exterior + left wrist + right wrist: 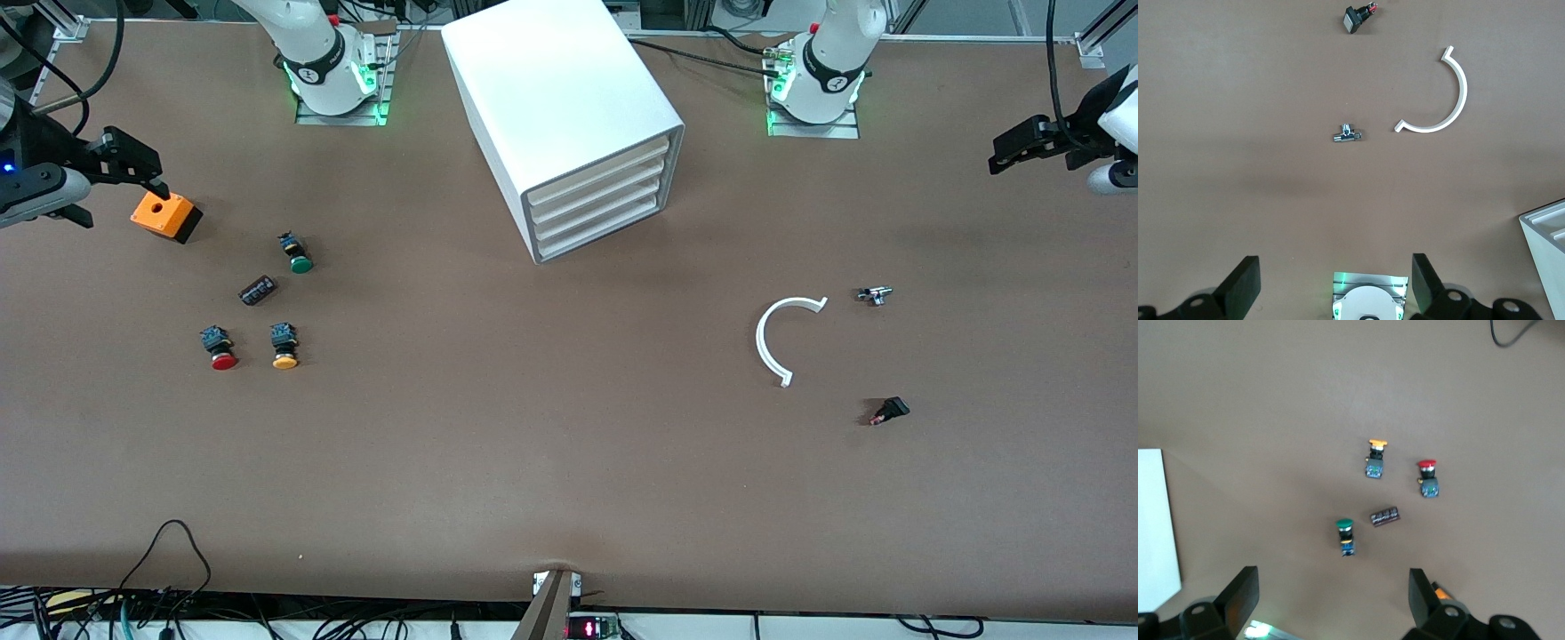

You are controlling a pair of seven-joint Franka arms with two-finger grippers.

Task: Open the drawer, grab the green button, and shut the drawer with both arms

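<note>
The button (297, 253) looks light, rigid and smooth-capped, so its squarish black body is probably the surest hold. The drawer (594, 190) likely slides easily but shows no handle. Left gripper (1333, 288) and right gripper (1331, 599) hover high, fingers spread, holding nothing.

Front cam: high, facing the arm bases across the brown table (533, 444), whole top in view. Left wrist cam: looks straight down from well up, sharing the white curved plastic strip (775, 338) (1441, 100) near the left arm's end. Right wrist cam: same downward look, sharing the green-capped push button (298, 254) (1346, 536) near the right arm's end.
</note>
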